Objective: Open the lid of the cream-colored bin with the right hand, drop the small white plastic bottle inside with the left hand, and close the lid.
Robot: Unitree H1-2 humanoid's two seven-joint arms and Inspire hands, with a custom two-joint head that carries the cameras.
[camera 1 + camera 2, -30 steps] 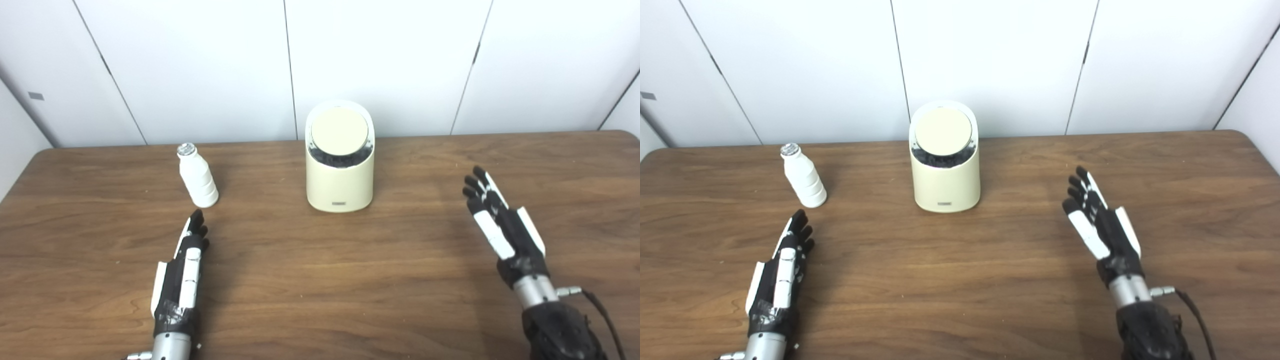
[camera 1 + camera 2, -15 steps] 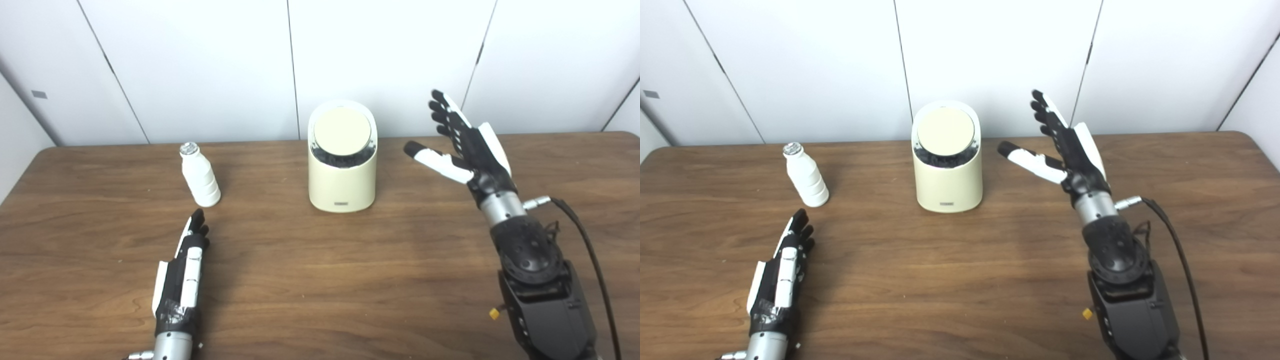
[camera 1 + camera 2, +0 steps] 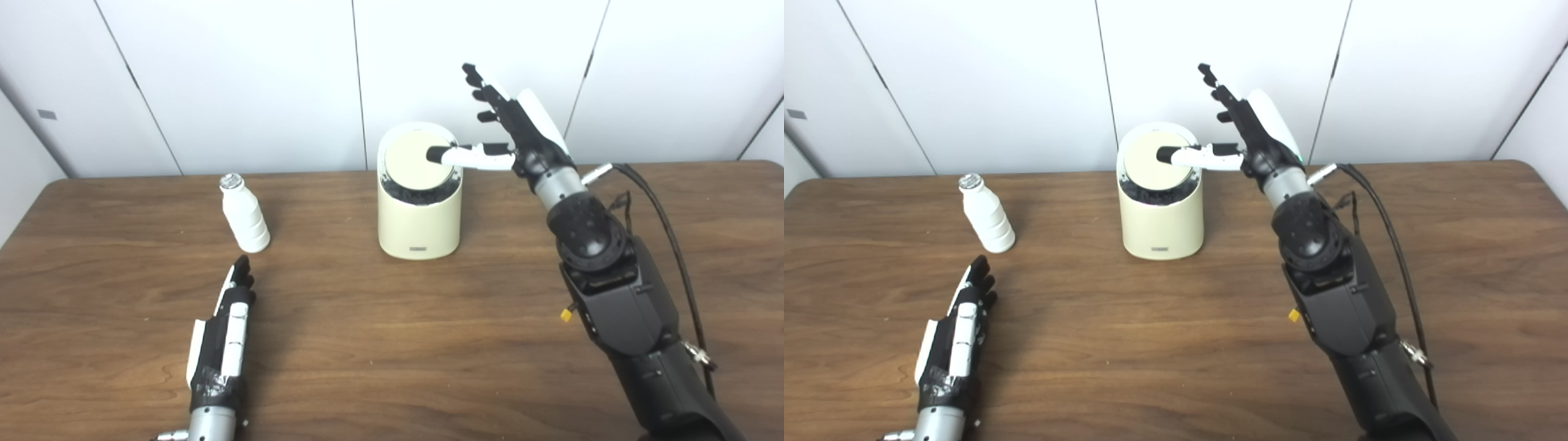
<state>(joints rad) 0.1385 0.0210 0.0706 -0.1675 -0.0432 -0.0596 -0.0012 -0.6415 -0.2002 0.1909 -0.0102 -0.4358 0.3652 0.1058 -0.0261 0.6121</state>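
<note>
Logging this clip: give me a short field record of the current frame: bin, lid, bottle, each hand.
bin: cream, upright, mid-table
lid: round, tilted toward camera, dark gap under its near edge
bottle: white, upright, left of bin, untouched
right hand: raised beside bin, open, thumb reaching over lid; contact unclear
left hand: held above table, open, short of bottle

right hand (image 3: 520, 131) risen from table, thumb over lid (image 3: 411, 160) (fingers spread)
</note>
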